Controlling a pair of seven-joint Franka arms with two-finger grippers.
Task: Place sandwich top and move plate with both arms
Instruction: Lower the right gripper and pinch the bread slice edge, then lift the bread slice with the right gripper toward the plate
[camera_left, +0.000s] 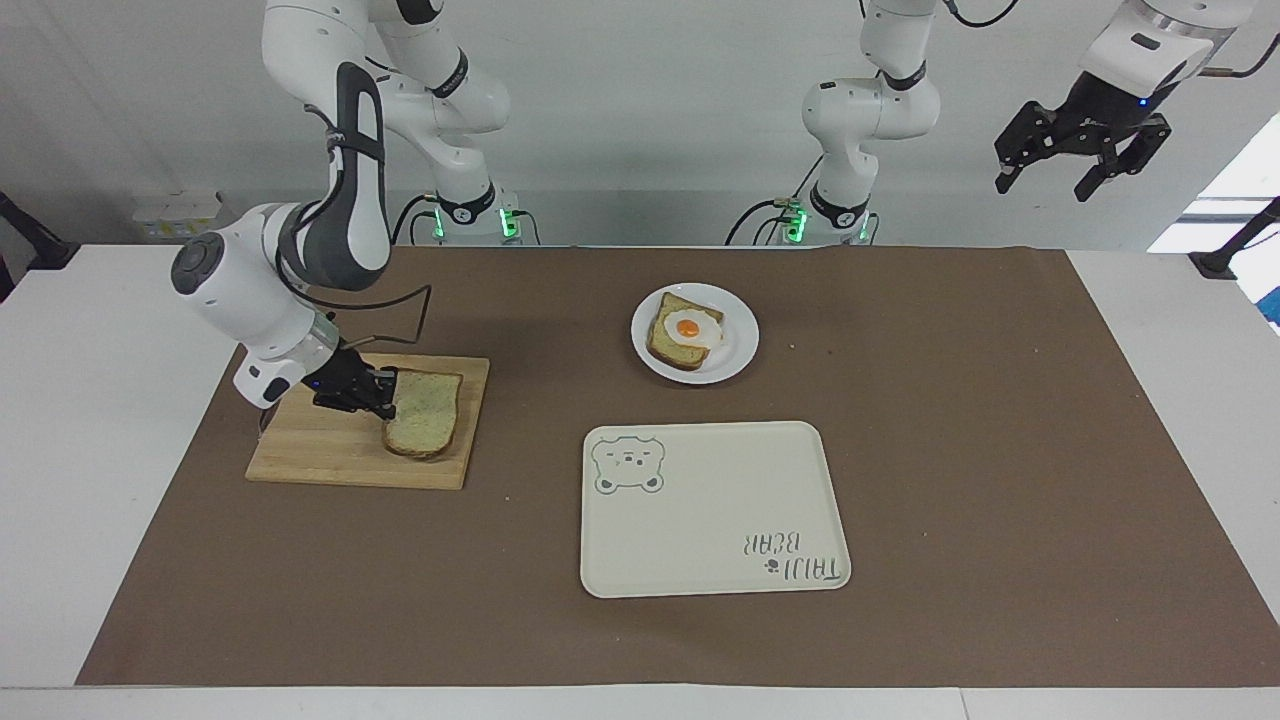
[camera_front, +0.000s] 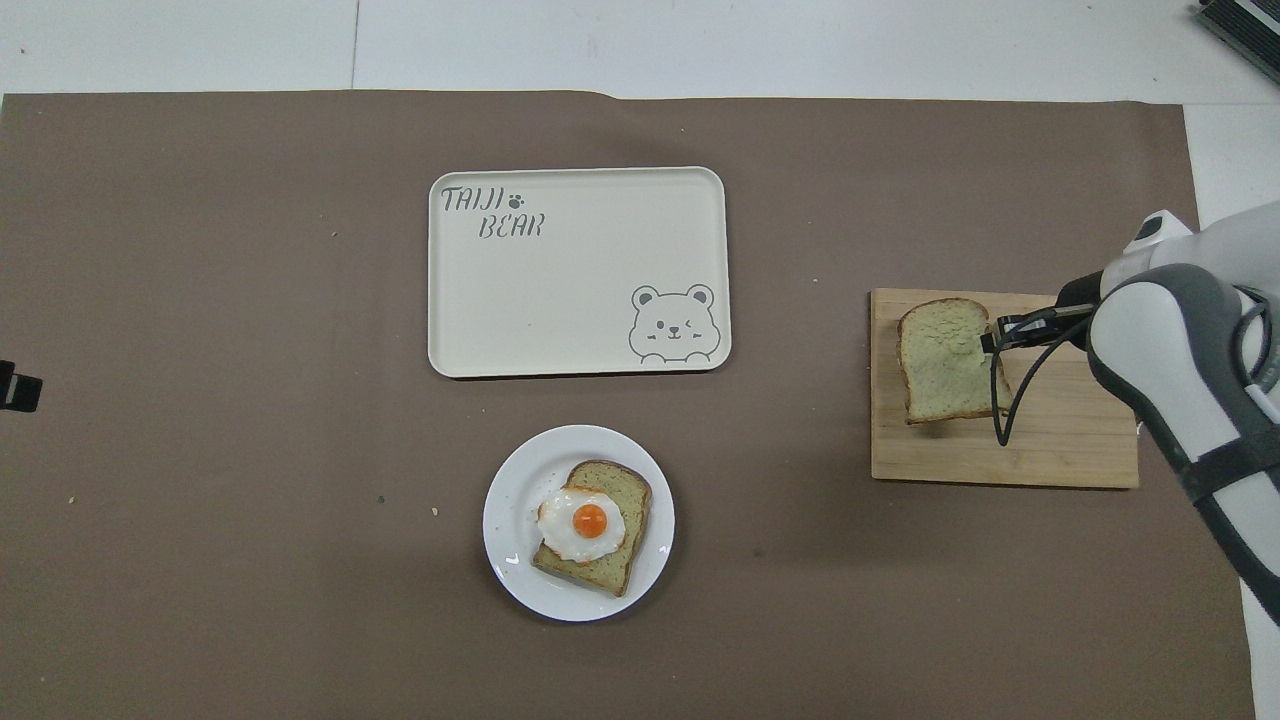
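Observation:
The sandwich top (camera_left: 425, 425) is a plain pale slice with a brown crust, held tilted just above the wooden cutting board (camera_left: 320, 450) at the right arm's end of the table. My right gripper (camera_left: 385, 400) is shut on the slice's edge; both also show in the overhead view, the slice (camera_front: 945, 360) and the gripper (camera_front: 990, 340). The small white plate (camera_left: 740, 355) sits mid-table near the robots and bears a bread slice with a fried egg (camera_left: 685, 335). My left gripper (camera_left: 1042, 188) waits open and empty, high in the air off the left arm's end of the table.
A cream bear-print tray (camera_left: 715, 510) lies on the brown mat, farther from the robots than the plate (camera_front: 510, 560). In the overhead view the tray (camera_front: 580, 290) lies between the plate and the table's edge, with the board (camera_front: 1050, 440) off toward the right arm's end.

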